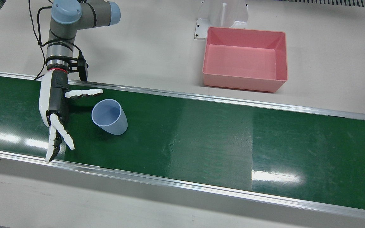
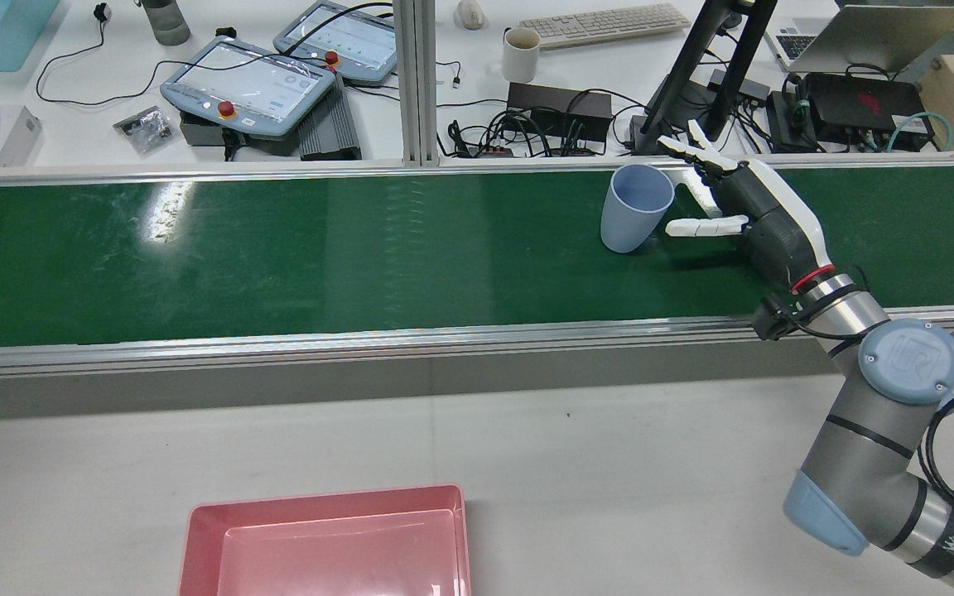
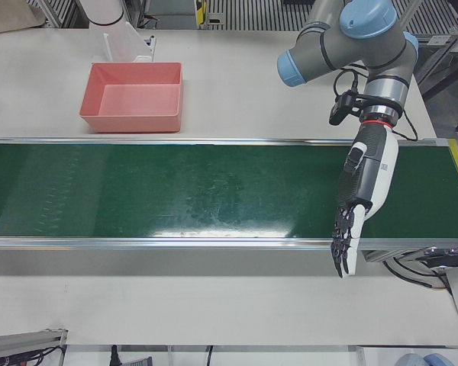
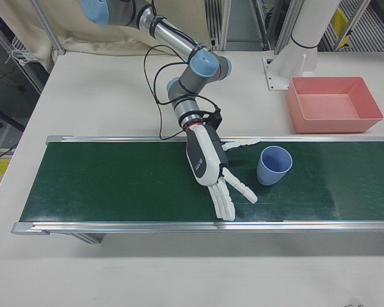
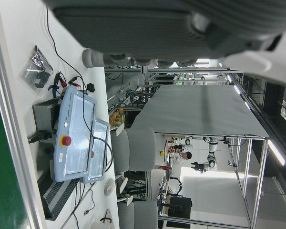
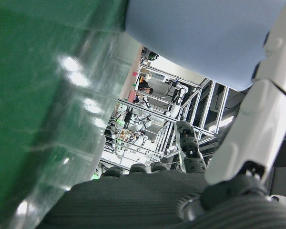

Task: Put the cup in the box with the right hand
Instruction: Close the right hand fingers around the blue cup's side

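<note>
Right hand [image 1: 54,104] low over the green belt [image 1: 201,133], fingers [image 1: 59,139] spread wide, holding nothing. One digit sticks out sideways along the belt edge, the rest fan toward the operators' side. Blue cup [image 1: 109,116] sits in the gap between them, just beside the palm; front view shows clear belt between cup and palm, so apart there. Rear view puts the sideways digit right at the cup's lower wall, can't tell if it touches.

Cup upright on the belt, long axis vertical, mouth up, rim wider than base. Nothing visible inside it.

Pink box [image 1: 245,58] on the white counter [image 1: 157,41] beyond the belt on the robot's side, well apart from the cup, open side up.

Left hand [image 3: 360,200] only shows in the left-front view: held nearly level, fingers pointing out past the operators'-side belt edge, fingers fairly straight and close together, nothing in them. That view misses the cup altogether. Front, rear and right-front views show no left arm.

Right hand view: cup wall fills the top of the picture, very close, one white finger alongside it; belt below. Left hand view only looks across at desks and teach pendants
</note>
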